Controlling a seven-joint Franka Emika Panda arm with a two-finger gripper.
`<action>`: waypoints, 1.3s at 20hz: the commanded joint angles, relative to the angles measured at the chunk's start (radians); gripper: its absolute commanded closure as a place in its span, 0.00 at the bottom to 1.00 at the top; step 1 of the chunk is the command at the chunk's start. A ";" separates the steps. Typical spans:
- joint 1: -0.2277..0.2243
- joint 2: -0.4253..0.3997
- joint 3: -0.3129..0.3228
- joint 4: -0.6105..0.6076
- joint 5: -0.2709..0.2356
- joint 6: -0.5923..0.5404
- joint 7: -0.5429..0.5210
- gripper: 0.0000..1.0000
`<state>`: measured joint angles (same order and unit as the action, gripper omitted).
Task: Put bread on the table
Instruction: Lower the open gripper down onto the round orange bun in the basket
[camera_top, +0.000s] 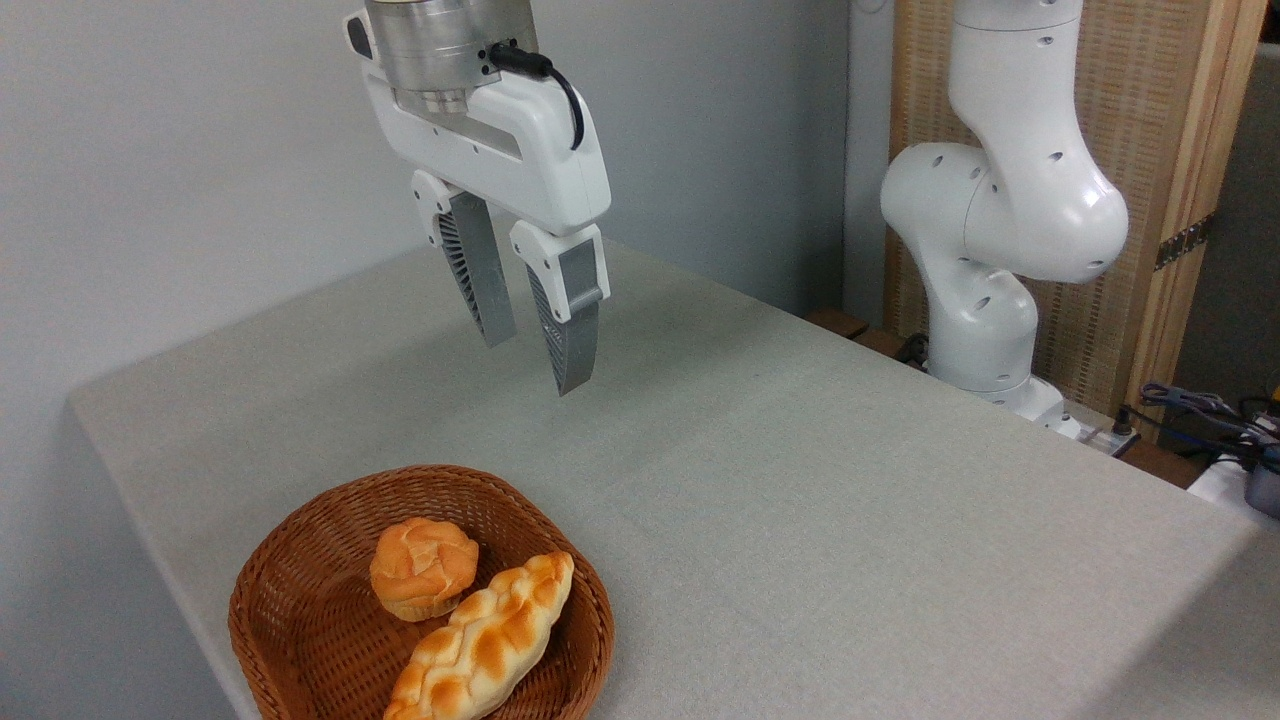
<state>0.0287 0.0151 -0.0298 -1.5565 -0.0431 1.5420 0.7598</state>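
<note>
From where I stand, the end effector (535, 345) hangs in the air well above the table (800, 480), its two ribbed grey fingers (572, 345) parted by a wide gap with nothing between them. The bread (423, 567), a small round golden bun with a cracked top, sits inside the brown wicker basket (300, 610) at the near left corner of the table, touching the long braided loaf (485, 640) that lies beside it in the same basket. The end effector is well apart from the basket, up and behind it. The arm's white base (1000, 230) stands off the table's right side, by a wooden panel (1150, 150).
</note>
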 joint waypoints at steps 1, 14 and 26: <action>-0.016 -0.007 0.036 -0.005 -0.007 0.035 -0.002 0.00; -0.007 -0.014 0.021 -0.042 -0.023 0.104 0.000 0.00; -0.007 -0.003 -0.054 -0.359 -0.006 0.674 0.079 0.00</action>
<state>0.0210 0.0234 -0.0748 -1.8304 -0.0519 2.1201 0.8088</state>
